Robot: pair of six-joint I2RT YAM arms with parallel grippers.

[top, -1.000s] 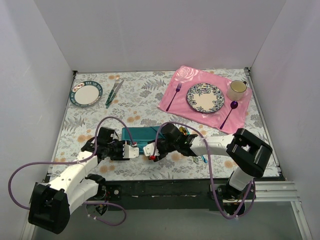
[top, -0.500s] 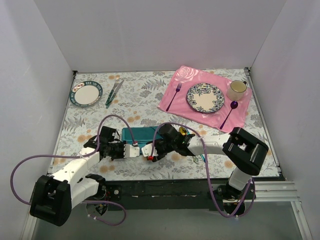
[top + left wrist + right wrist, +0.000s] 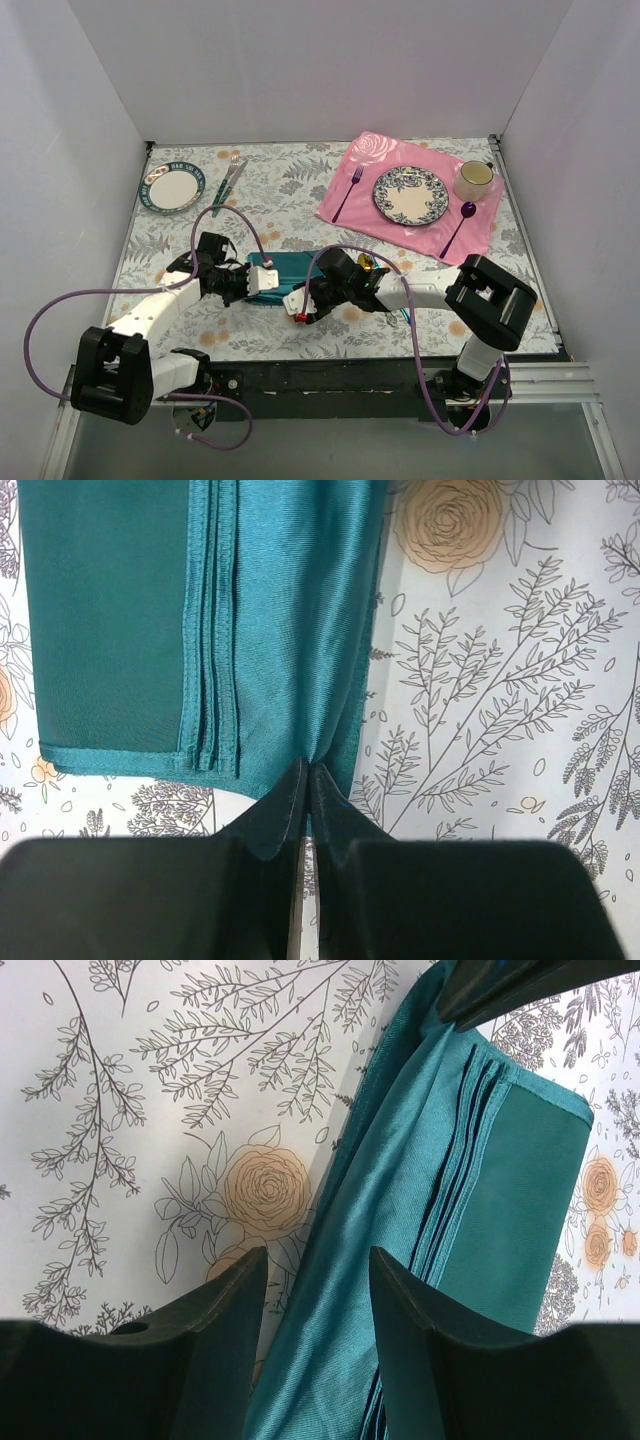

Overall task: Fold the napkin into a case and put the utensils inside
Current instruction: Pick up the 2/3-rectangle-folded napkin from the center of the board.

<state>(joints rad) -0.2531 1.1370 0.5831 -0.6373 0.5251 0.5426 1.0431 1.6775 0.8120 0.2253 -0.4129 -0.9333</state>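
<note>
Teal napkin [image 3: 288, 268], folded into a narrow strip, lay on the floral worktop [image 3: 300, 190] between the two arms. Left fingers [image 3: 270, 820] were closed, pinching the puckered hem at one end. Right fingers [image 3: 420, 1310] stood apart at the other end, straddling the long folded edge; whether they touched the cloth could not be told.

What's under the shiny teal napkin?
The napkin lies on the flowery tablecloth, which shows all round it. The folded layers hide whatever is beneath or between them; nothing pokes out.
</note>
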